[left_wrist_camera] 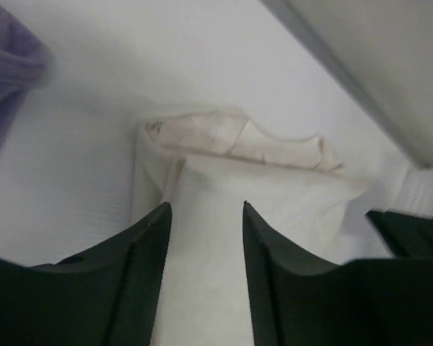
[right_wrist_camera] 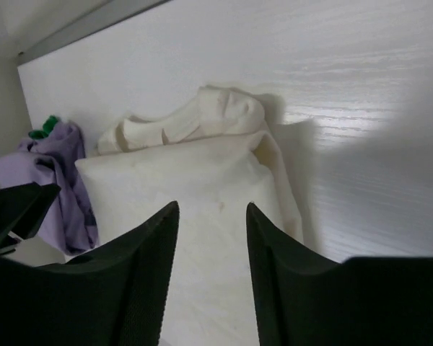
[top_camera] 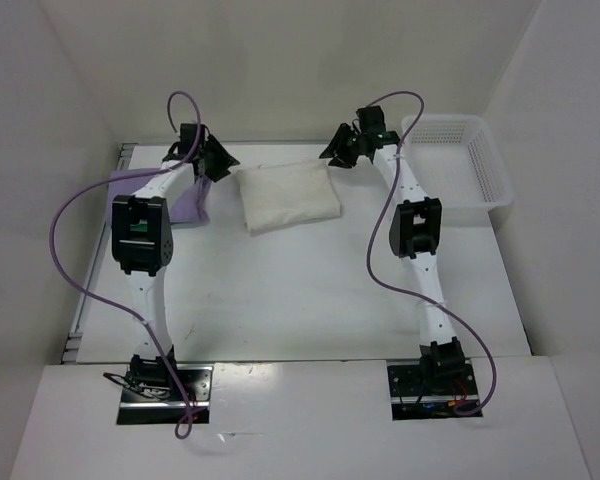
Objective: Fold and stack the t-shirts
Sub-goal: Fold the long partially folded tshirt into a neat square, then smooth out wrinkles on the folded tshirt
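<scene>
— Cream off-white cloth t-shirt (top_camera: 285, 198) first: we see it folded into a plump rectangle at the far middle of the white table (top_camera: 280, 300), right between the two arms.

— And we have the left gripper (left_wrist_camera: 204, 209) at its left edge and the right gripper (right_wrist_camera: 211, 209) at its right edge, both hanging low beside it. Fingers?

— Spread on both sides. In each wrist view we look through a clear gap at cream cloth beyond, and nothing is pinched.

— So we read that as a fold finished, or nearly. Why the middle?

— Our guess is that either arm can reach it there.

— We do notice a rumpled, rolled ridge along its far edge.

— Yes, that lump could tip whatever goes on top. A flattening press may be called for.

— What about the others?

— The pale lavender-purple cloth t-shirt (top_camera: 190, 205) lies folded flat at the far left, partly under the left arm and near the cream one. From the right wrist we catch a scrap of the bright green cloth t-shirt (right_wrist_camera: 47, 126) behind it; the rest is hidden.

— And the white plastic mesh basket (top_camera: 495, 170) stands at the far right corner, well apart from the shirts.

— Then we judge two shirts of three folded. The cream one, between the two grippers, is the likely next pick.
</scene>
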`<state>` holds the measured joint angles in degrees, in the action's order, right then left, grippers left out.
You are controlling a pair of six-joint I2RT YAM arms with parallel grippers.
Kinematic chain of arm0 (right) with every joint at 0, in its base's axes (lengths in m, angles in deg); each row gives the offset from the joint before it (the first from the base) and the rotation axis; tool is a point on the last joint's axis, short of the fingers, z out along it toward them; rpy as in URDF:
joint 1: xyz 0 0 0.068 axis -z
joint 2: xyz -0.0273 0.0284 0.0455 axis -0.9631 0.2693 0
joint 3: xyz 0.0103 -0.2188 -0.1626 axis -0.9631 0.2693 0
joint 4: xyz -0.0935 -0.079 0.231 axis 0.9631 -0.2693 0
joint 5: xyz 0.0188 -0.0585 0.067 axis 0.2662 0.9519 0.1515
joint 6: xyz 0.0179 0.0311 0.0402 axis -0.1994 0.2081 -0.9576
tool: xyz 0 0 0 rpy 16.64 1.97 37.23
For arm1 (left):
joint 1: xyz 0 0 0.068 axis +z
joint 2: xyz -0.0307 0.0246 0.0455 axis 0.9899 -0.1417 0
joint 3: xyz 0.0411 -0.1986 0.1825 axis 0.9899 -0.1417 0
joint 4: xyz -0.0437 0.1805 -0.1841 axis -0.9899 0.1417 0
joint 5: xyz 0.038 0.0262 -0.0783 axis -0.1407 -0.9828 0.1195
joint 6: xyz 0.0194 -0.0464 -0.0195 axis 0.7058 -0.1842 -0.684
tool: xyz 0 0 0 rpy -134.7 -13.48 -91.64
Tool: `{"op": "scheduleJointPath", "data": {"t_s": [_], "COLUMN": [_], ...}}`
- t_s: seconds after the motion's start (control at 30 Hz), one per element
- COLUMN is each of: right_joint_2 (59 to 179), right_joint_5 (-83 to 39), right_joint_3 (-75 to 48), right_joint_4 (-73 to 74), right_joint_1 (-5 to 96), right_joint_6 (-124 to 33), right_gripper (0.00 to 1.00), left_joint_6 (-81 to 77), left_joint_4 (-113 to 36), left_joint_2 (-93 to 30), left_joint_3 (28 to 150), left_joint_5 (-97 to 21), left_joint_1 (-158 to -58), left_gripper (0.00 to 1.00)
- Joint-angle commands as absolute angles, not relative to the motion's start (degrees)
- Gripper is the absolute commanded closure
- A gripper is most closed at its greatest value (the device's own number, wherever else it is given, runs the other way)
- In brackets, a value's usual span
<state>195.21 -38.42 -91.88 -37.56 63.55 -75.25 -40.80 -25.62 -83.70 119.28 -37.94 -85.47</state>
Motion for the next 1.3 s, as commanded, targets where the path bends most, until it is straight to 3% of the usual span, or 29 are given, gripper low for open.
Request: {"op": "scheduleJointPath", "data": {"t_s": [0.0,0.07,0.1,0.17,0.2,0.23,0.27,0.33,0.4,0.5,0.7,0.9,1.13,1.27], "right_joint_2": [194.73,193.42,192.8,191.31,189.22,188.06,187.01,184.46,183.05,178.57,171.72,167.67,157.49,151.85], "right_joint_5": [-39.59,-38.01,-37.49,-36.7,-36.69,-37.3,-37.31,-37.83,-39.23,-40.38,-41.62,-37.31,-35.55,-36.16], "right_joint_3": [-97.09,-97.1,-97.1,-97.1,-95.19,-93.51,-91.76,-86.84,-79.83,-65.62,-44.42,-35.59,-22.14,-20.37], "right_joint_4": [-37.29,-39.04,-39.83,-42.02,-42.04,-42.04,-42.04,-42.04,-40.65,-34.85,-24.56,-22.17,-21.03,-22.17], "right_joint_1": [64.8,64.8,64.8,65.33,65.33,65.33,64.02,62.61,60.42,58.48,57.94,57.94,57.94,57.94], "right_joint_6": [-75.98,-75.45,-74.93,-73.17,-72.64,-71.51,-70.89,-69.74,-69.04,-69.73,-70.88,-70.88,-70.27,-70.27], "right_gripper": [0.5,0.43,0.42,0.4,0.4,0.45,0.62,0.8,0.94,1.0,1.0,1.0,1.0,1.0], "left_joint_6": [-44.06,-44.06,-44.06,-44.67,-44.68,-44.68,-44.68,-42.74,-43.53,-46.95,-46.61,-46.61,-47.84,-47.67], "left_joint_4": [-27.98,-27.45,-27.45,-30.24,-32.35,-34.63,-34.13,-33.51,-35.88,-42.55,-44.5,-47.13,-45.29,-39.94], "left_joint_2": [-84.93,-84.94,-83.98,-80.65,-79.15,-77.83,-77.03,-76.42,-75.88,-75.36,-74.49,-68.42,-49.12,-38.37], "left_joint_3": [124.9,125.53,125.0,121.15,118.96,116.41,115.08,114.37,109.39,101.91,90.04,78.87,62.26,60.31], "left_joint_5": [-41.09,-41.09,-41.09,-41.62,-41.01,-40.04,-38.82,-36.62,-34.25,-31.43,-30.02,-30.72,-30.45,-31.24], "left_joint_1": [-82.64,-82.12,-82.12,-82.12,-82.12,-82.81,-83.86,-88.6,-93.51,-95.91,-95.91,-95.3,-95.3,-95.3], "left_gripper": [0.45,0.32,0.17,0.15,0.19,0.37,0.44,0.55,0.57,0.57,0.57,0.54,0.47,0.46]}}
